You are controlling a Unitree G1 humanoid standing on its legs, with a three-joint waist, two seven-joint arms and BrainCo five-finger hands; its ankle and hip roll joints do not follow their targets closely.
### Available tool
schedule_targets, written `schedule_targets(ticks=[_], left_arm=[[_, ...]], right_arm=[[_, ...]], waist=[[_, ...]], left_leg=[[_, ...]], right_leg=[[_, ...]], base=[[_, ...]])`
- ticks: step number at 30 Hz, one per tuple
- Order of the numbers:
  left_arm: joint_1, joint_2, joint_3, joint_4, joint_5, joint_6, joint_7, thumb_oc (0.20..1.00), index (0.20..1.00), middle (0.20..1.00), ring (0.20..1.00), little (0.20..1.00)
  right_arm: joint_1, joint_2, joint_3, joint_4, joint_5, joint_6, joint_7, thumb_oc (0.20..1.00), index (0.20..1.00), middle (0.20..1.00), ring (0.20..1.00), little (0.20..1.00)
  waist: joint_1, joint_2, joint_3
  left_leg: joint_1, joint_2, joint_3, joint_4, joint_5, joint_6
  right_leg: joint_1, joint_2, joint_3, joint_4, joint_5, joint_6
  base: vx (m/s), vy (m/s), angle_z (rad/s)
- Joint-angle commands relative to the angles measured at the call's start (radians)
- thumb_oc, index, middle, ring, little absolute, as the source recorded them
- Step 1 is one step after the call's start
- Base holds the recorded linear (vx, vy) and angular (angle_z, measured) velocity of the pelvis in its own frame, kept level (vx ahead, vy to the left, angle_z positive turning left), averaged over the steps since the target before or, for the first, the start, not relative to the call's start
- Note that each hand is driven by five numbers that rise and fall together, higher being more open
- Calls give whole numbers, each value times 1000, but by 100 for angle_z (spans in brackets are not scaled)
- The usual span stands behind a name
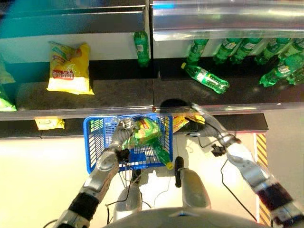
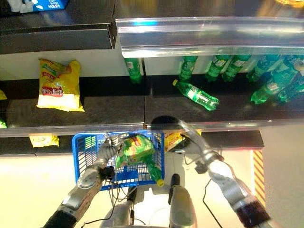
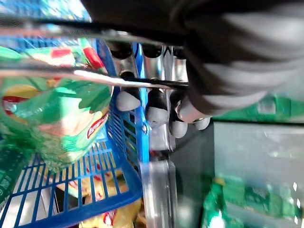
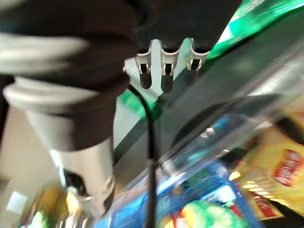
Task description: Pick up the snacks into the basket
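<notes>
Left hand [image 3: 156,102] has its fingers curled tight; right hand [image 4: 164,71] reaches forward, fingers hidden.

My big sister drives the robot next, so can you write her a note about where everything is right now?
Left hand: fingers curled round the handle of the blue basket, carrying it below the shelf.
Right hand: above the shelf edge, holding nothing, fingers fairly straight.
Done: a green snack bag and a green bottle lie in the basket.
Left: a yellow bag on the shelf, more yellow bags on the shelf below, one beside the basket.
</notes>
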Motion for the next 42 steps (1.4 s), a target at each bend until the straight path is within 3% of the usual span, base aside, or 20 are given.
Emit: schedule_targets(ticks=[1,9,18,20,23,32,38,42], left_arm=[[-135,8,120,-60,64,-211,-10,200,200,200,200,200],[-31,-4,144,178,151,-237,-58,200,200,200,200,200],[-2,-26,117,455,226,-230,-58,200,200,200,200,200],[-17,-45,109,622,273,-214,-41,200,200,200,200,200],[-25,-60,104,736,304,-203,-40,200,200,200,200,200],[-32,-108,145,970,323,-149,-52,200,200,200,200,200],[-37,-111,120,932,325,-144,-56,200,200,200,200,200],[-21,-91,111,905,331,-152,-65,200,200,200,200,200]], right_arm=[[6,30,-18,33,102,-55,-17,1000,1000,1000,1000,1000],[45,108,-97,434,56,-39,-93,1000,1000,1000,1000,1000],[20,131,-40,760,-23,-8,-119,1000,1000,1000,1000,1000],[2,149,-25,899,-49,13,-144,1000,1000,1000,1000,1000],[-10,161,-33,994,-53,28,-162,1000,1000,1000,1000,1000],[-40,191,-35,1074,-10,47,-157,1000,1000,1000,1000,1000],[-50,190,-35,1053,18,51,-148,1000,1000,1000,1000,1000],[-34,185,-35,1024,21,51,-132,1000,1000,1000,1000,1000]], waist=[[-16,-10,-154],[-6,13,-194],[3,13,-203],[3,10,-208],[3,13,-211],[3,13,-219],[-1,-7,-197],[1,-22,-184]], left_leg=[[67,-60,25,3,-119,57],[79,-56,30,-11,-107,49],[92,-50,25,-10,-105,42],[94,-47,21,-11,-102,39],[96,-45,23,-16,-98,37],[95,-40,24,-11,-99,34],[72,-67,25,124,-162,49],[79,-87,42,168,-196,67]], right_leg=[[79,-26,70,-91,19,97],[149,-21,47,-183,39,90],[187,-13,40,-206,39,86],[198,-10,33,-214,38,84],[203,-8,28,-220,37,82],[211,-2,20,-225,34,75],[206,-4,53,-143,4,73],[208,-11,87,-109,15,87]], base=[[12,-8,-6],[5,-12,-5],[0,-4,0],[-1,-43,3],[-9,-18,6],[0,0,0],[24,42,0],[17,127,-7]])
